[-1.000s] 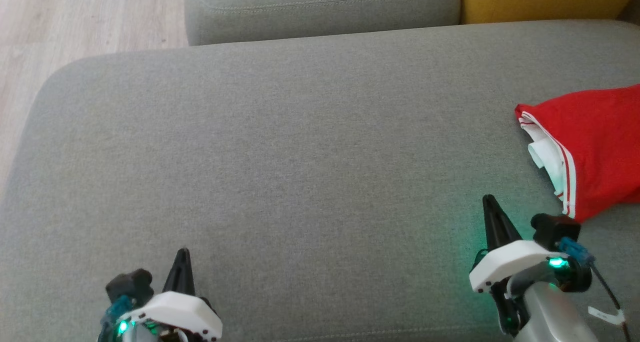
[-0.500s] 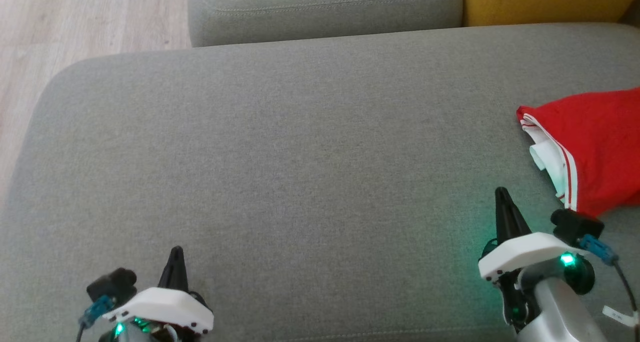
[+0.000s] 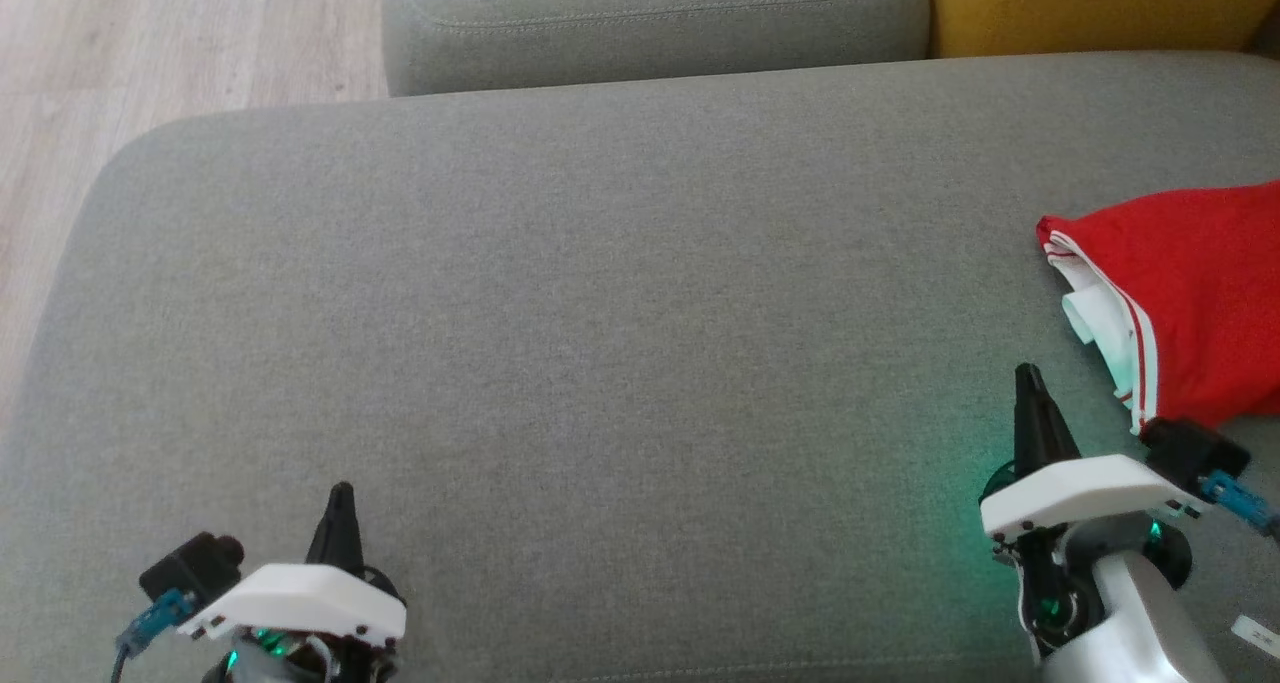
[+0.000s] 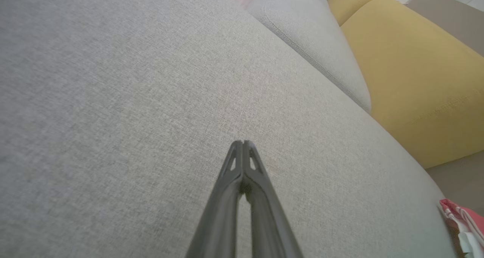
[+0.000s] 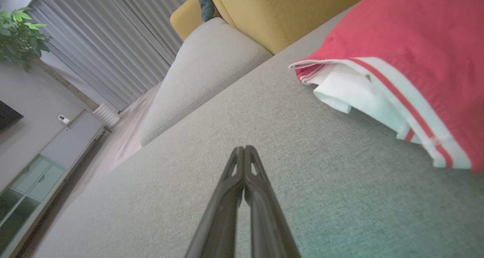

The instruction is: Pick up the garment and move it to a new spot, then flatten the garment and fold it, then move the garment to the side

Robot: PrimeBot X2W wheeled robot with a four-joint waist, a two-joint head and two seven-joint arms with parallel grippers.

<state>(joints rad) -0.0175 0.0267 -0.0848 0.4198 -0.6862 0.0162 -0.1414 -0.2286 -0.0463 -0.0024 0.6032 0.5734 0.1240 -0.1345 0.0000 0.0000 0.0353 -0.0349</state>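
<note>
The garment (image 3: 1190,303), a red jersey with white striped trim, lies folded at the right edge of the grey sofa seat (image 3: 600,313); the right wrist view has the garment (image 5: 412,50) at upper right, and a corner of the garment (image 4: 463,222) peeks in at the left wrist view's lower right. My right gripper (image 3: 1027,375) is shut and empty, hovering just left of and in front of the jersey's hem. In its own view the right gripper (image 5: 244,148) has its fingers pressed together. My left gripper (image 3: 341,490) is shut and empty near the seat's front left; the left gripper (image 4: 242,142) points over bare fabric.
A grey back cushion (image 3: 650,13) and a yellow cushion (image 3: 1090,3) line the far side. Wooden floor (image 3: 150,53) lies beyond the seat's left end. Curtains, a cabinet (image 5: 53,152) and a plant (image 5: 19,35) stand past the sofa.
The left gripper has shifted left and slightly up and the right gripper has shifted right and slightly up, toward the garment. The whole picture has also slid a little, so the camera moved.
</note>
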